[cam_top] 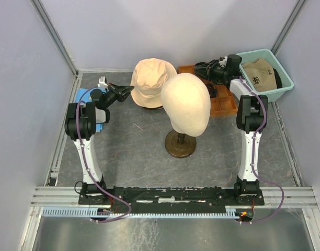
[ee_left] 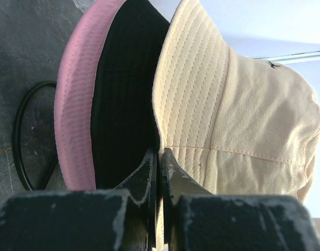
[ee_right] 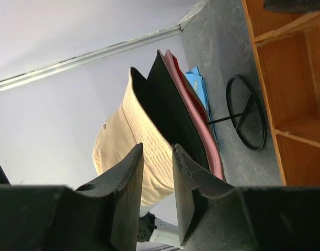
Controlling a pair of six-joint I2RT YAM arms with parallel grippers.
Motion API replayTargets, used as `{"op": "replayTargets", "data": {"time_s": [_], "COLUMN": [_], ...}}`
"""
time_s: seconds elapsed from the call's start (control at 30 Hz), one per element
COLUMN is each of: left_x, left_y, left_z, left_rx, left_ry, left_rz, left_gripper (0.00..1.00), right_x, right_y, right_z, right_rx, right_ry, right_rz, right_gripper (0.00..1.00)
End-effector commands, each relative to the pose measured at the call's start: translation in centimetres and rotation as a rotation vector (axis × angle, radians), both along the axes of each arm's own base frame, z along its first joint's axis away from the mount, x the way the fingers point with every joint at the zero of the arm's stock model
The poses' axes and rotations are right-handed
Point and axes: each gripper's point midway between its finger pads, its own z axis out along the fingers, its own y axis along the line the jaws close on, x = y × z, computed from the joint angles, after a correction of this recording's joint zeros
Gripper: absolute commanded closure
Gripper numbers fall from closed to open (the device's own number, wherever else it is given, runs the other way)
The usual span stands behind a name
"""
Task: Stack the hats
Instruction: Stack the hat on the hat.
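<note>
**Top view.** The left pincer (cam_top: 129, 91) meets the near brim of the beige hat (cam_top: 149, 78). The hat sits crown up, directly ahead of the fingertips. The right pincer (cam_top: 199, 67) hovers over the wooden tray (cam_top: 223, 104), with the hat well ahead of its tips. Behind this pincer stands the teal tub (cam_top: 285, 83), which holds the tan cap (cam_top: 258, 73) (black emblem facing up). No other view shows the cap. The mannequin head (cam_top: 186, 102) on its brown stand (cam_top: 181, 145) is between the two arms, nearer the bases than either pincer. From this view the beige hat hides what lies under it.

**Left wrist view.** The left pincer (ee_left: 160, 154) is closed, with the brim edge of the beige hat (ee_left: 254, 120) running into the thin slit between its fingers. The stitched brim and smooth crown fill the area ahead. Beneath the beige hat lie a black layer (ee_left: 123, 94) and then the pink hat (ee_left: 73, 110). Whether the black layer is a lining or a separate hat cannot be told.

**Right wrist view.** The right pincer (ee_right: 158, 149) has its fingers apart, with nothing between them. Far beyond the tips, the pile appears edge-on: beige hat (ee_right: 118, 141), black layer (ee_right: 165, 104), pink hat (ee_right: 202, 136). Next to the pile are a blue cloth (ee_right: 198, 83) and a black wire ring (ee_right: 247, 112).
</note>
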Motion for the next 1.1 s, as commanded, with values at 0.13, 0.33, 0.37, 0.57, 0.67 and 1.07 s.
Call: {"op": "replayTargets", "data": {"time_s": [0.13, 0.33, 0.37, 0.57, 0.67, 1.07], "left_x": [-0.2, -1.8, -2.0, -2.9, -2.9, -2.3], "left_y": [1.5, 1.7, 1.8, 1.8, 1.9, 1.8], "left_z": [4.3, 3.9, 3.7, 2.9, 2.9, 4.1], "left_rx": [0.064, 0.075, 0.071, 0.022, 0.006, -0.012], "left_ry": [-0.180, -0.176, -0.173, -0.168, -0.166, -0.198], "left_rz": [0.093, 0.130, 0.135, 0.141, 0.141, 0.128], "left_gripper": [0.97, 0.97, 0.97, 0.97, 0.97, 0.97], "right_x": [-2.8, -3.6, -3.8, -5.3, -5.2, -3.9], "right_y": [2.4, 3.4, 3.6, 6.9, 8.4, 11.2], "right_z": [4.8, 4.6, 4.3, 2.7, 2.5, 0.6], "right_rx": [0.059, 0.083, 0.078, 0.039, 0.020, -0.019], "right_ry": [-0.112, -0.105, -0.095, -0.040, -0.043, -0.016], "right_rz": [0.108, 0.153, 0.163, 0.249, 0.274, 0.289], "right_gripper": [0.58, 0.57, 0.57, 0.57, 0.53, 0.50]}}
